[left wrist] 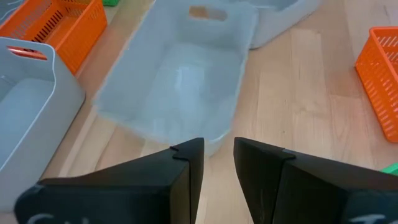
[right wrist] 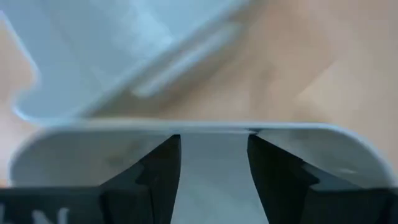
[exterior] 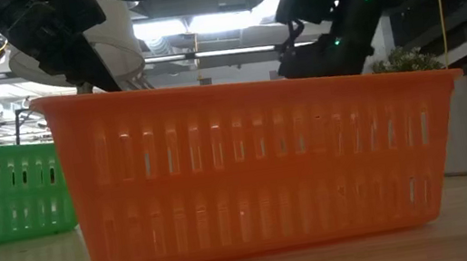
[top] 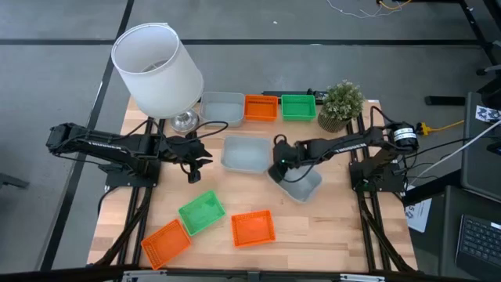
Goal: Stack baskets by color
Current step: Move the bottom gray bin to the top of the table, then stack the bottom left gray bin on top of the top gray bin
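High view shows the left gripper (top: 193,162) empty, fingers slightly apart, just beside the middle grey basket (top: 245,153). Right gripper (top: 280,163) stands open over the rim of another grey basket (top: 300,186). These baskets look light, stiff and a little slippery, so the thin rim seems the best hold.

Three pale grey baskets (top: 244,153), three orange baskets (top: 253,228) and two green baskets (top: 202,211) are showing against the light wooden table (top: 329,227). The orange and green ones are showing slotted walls; the lampshade (top: 156,69) is white.
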Controlling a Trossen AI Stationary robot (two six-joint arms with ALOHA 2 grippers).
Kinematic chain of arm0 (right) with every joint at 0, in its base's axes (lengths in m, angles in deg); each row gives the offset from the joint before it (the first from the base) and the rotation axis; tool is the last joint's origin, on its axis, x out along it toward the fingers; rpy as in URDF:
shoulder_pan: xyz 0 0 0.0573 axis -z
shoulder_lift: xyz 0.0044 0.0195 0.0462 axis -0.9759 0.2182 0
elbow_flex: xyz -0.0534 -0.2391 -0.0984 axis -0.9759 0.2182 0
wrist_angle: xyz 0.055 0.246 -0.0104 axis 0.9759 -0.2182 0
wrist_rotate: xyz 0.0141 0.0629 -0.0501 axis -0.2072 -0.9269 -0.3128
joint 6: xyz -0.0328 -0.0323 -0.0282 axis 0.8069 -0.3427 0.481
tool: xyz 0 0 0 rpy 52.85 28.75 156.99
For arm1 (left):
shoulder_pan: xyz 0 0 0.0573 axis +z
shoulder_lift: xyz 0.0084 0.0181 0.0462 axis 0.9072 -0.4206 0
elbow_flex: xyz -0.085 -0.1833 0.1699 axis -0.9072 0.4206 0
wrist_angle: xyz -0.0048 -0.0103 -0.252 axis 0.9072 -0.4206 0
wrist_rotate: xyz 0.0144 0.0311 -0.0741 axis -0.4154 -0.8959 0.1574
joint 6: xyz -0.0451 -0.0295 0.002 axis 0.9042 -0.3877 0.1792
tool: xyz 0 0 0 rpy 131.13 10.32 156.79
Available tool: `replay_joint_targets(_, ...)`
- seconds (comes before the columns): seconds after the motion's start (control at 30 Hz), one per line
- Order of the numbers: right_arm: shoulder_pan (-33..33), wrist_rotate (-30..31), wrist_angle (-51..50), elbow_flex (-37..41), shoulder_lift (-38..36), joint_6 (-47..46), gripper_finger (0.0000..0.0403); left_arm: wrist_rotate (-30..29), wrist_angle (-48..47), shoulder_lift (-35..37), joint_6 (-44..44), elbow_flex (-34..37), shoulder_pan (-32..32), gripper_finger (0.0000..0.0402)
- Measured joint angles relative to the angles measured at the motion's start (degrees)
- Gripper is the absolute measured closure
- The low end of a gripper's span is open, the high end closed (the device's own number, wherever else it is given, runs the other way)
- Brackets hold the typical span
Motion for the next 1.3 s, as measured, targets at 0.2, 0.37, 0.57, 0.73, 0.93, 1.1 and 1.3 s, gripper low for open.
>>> replay_joint_targets(0.2, 5.8, 6.0, 2.0, 0.0, 0.0, 4.3, 0.0218, 0.0, 0.0, 0.0, 0.0, 0.0, 0.0, 0.0321)
replay_joint_targets(0.37, 10.7, 5.7, 2.6, 0.0, 0.0, 5.6, 0.0218, 0.0, 0.0, 0.0, 0.0, 0.0, 0.0, 0.0321)
replay_joint_targets(0.57, 14.2, 5.2, 5.3, 0.0, 0.0, 7.5, 0.0218, 0.0, 0.1, 0.0, -0.1, 0.0, 0.0, 0.0321)
replay_joint_targets(0.73, 13.2, 4.6, 9.4, -0.8, -0.7, 11.5, 0.0218, 0.0, 0.1, 0.0, -2.8, 0.0, 0.0, 0.0321)
replay_joint_targets(0.93, 8.7, 4.2, 8.8, -7.3, -4.9, 15.6, 0.0218, 0.0, 0.1, 0.0, -2.9, 0.0, 0.0, 0.0321)
replay_joint_targets(1.1, 2.6, 2.8, 0.4, -12.2, -8.6, 16.0, 0.0218, 0.0, 0.2, 0.0, -2.7, 0.0, 0.0, 0.0321)
replay_joint_targets(1.3, -7.7, -2.3, -13.7, -14.3, -12.2, 8.2, 0.0218, 0.0, 0.5, 0.0, -2.6, 0.0, 0.0, 0.0321)
